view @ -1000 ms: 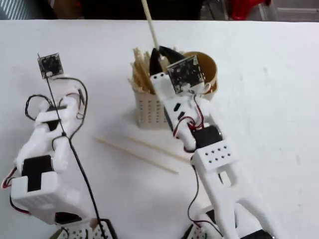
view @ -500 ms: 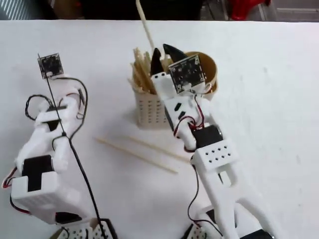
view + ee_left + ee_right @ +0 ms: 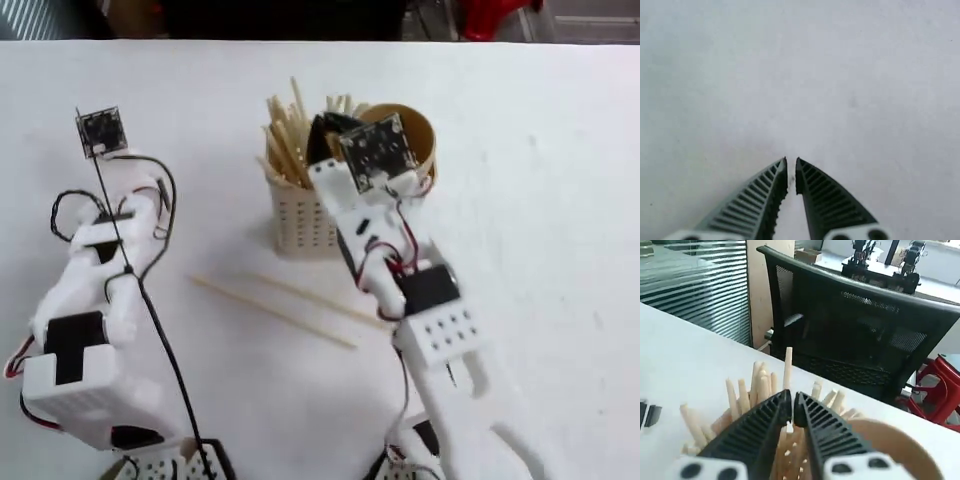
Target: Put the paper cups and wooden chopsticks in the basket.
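A white perforated basket (image 3: 300,222) stands mid-table, packed with upright wooden chopsticks (image 3: 285,140). A tan paper cup (image 3: 418,135) sits against its right side, partly hidden by the arm. My right gripper (image 3: 325,125) hovers just over the bundle of chopsticks (image 3: 745,395), and in the right wrist view this gripper (image 3: 791,404) is shut with nothing between its fingers. The cup rim (image 3: 895,440) curves beside it. Two loose chopsticks (image 3: 275,310) lie flat on the table in front of the basket. My left gripper (image 3: 791,160) is shut over bare table.
The left arm (image 3: 95,280) rests folded at the table's left side, its cable running toward the front edge. A black mesh chair (image 3: 860,340) stands beyond the far table edge. Open white tabletop lies right of the cup.
A chopstick held upright in my right gripper was let go and dropped into the basket. The gripper opened, then shut. The left arm has not moved.
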`<state>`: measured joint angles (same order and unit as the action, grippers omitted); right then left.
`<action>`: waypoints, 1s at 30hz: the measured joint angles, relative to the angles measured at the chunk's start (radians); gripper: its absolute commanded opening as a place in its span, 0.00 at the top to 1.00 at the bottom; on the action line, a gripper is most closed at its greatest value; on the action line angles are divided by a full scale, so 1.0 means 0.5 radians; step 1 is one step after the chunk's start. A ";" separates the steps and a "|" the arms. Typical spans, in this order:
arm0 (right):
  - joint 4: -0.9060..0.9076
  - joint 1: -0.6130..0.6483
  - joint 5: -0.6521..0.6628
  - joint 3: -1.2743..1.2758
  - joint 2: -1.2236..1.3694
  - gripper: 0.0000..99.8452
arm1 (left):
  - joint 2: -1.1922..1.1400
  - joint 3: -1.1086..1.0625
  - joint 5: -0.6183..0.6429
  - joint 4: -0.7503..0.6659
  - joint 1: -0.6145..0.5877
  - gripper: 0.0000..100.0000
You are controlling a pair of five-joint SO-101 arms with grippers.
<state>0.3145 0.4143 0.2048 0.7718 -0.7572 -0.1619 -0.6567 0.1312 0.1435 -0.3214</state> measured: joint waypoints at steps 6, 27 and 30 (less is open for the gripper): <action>1.013 0.092 0.071 -0.319 -0.460 0.97 | 0.000 0.000 0.000 0.000 0.000 0.95; 1.123 0.666 0.896 0.276 0.681 0.88 | 0.000 0.000 -0.003 0.000 0.000 0.95; 0.994 0.601 0.902 0.276 0.899 0.88 | 0.000 0.000 -0.003 0.000 0.000 0.95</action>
<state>0.8117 0.7150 0.6559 0.9099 -0.3076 -0.1619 -0.6567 0.1297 0.1435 -0.3214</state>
